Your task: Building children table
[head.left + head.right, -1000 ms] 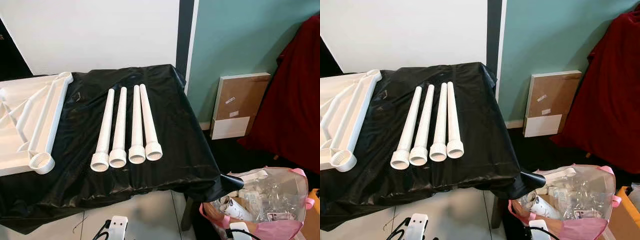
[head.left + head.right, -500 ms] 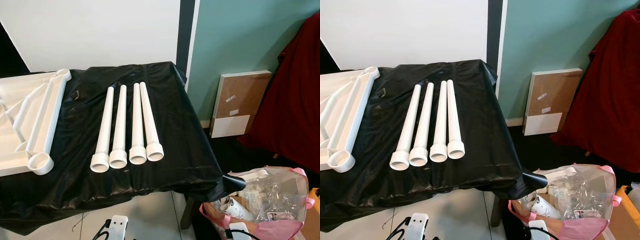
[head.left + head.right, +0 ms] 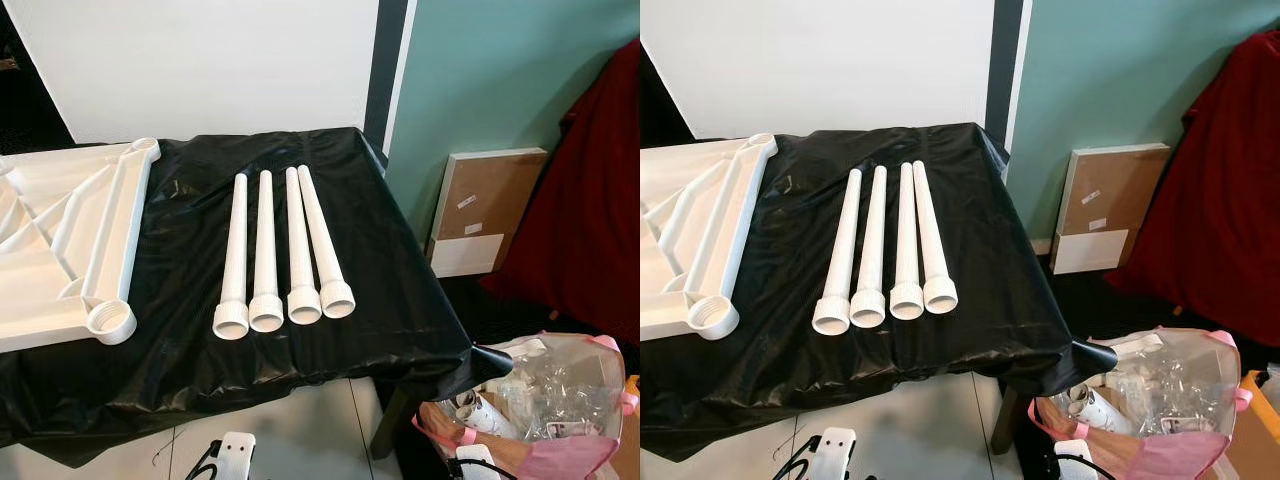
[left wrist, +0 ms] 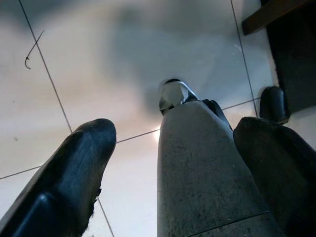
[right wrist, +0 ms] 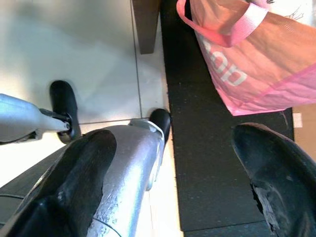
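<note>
Worktop (image 3: pixel 330 340): draped in a black sheet, carrying all the parts.
Tabletop panel (image 3: pixel 60 250): white, lying underside up on the robot's left, with a threaded socket (image 3: pixel 110 321) at its near corner.
Legs (image 3: pixel 285 245): four white tubes side by side, just right of the panel, threaded ends toward the robot. None screwed in yet, so the build looks barely started.
Pink bag (image 3: pixel 1160 410): on the floor to the right of the worktop.
Left end effector (image 4: pixel 173 163): hangs idle over the floor tiles, fingers apart, holding nothing.
Right end effector (image 5: pixel 173 168): same deal, fingers apart and empty, hanging by the bag.
Risk: the legs are round and the sheet looks slick, so a clumsy grab could probably roll one off the edge.
Views: wrist cams show floor tiles and the robot's own legs; head cams show the parts.
</note>
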`<state>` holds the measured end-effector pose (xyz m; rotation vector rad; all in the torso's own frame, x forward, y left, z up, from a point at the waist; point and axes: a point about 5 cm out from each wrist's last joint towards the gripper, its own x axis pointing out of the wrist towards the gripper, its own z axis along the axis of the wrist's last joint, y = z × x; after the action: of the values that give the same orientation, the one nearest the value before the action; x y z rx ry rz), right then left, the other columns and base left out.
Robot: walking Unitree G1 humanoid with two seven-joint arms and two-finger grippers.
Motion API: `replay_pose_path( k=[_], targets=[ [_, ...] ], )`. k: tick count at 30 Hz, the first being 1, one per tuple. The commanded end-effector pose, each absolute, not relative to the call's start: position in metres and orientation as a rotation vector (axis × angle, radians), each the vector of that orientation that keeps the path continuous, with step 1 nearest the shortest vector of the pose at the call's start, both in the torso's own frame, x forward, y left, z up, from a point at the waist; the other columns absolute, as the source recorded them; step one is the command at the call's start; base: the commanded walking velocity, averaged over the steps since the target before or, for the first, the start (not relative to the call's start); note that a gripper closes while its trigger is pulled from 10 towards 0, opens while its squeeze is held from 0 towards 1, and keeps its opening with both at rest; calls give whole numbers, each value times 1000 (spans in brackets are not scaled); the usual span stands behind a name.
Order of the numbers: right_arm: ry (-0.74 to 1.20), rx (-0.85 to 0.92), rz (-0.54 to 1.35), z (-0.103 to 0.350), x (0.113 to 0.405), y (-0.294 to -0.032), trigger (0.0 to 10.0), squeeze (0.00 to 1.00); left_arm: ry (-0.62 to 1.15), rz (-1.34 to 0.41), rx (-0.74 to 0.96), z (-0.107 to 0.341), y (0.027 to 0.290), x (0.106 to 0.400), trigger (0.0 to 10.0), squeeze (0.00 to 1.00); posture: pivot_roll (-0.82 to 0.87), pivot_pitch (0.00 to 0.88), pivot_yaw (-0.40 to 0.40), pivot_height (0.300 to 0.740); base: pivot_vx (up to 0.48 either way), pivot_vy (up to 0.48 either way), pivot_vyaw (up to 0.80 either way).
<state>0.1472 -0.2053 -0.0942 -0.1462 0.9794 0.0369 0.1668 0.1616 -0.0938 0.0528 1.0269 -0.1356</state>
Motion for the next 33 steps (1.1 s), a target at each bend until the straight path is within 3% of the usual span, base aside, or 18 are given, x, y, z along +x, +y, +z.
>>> replay_pose_path(
  k=[1, 29, 33],
  targets=[
    [1020, -135, 40, -98, 138, -204, 10000, 0, 1076, -140, 47, -99, 160, 155, 10000, 0, -52, 0, 8, 740, 0, 289, 0],
    [1013, -120, 46, -98, 141, -199, 10000, 0, 1069, -131, 45, -97, 162, 159, 10000, 0, -43, 0, 8, 740, 0, 290, 0],
    [1013, -120, 50, -98, 141, -198, 10000, 0, 1069, -129, 43, -97, 163, 159, 10000, 0, -42, 0, 9, 740, 0, 292, 705]
  ],
)
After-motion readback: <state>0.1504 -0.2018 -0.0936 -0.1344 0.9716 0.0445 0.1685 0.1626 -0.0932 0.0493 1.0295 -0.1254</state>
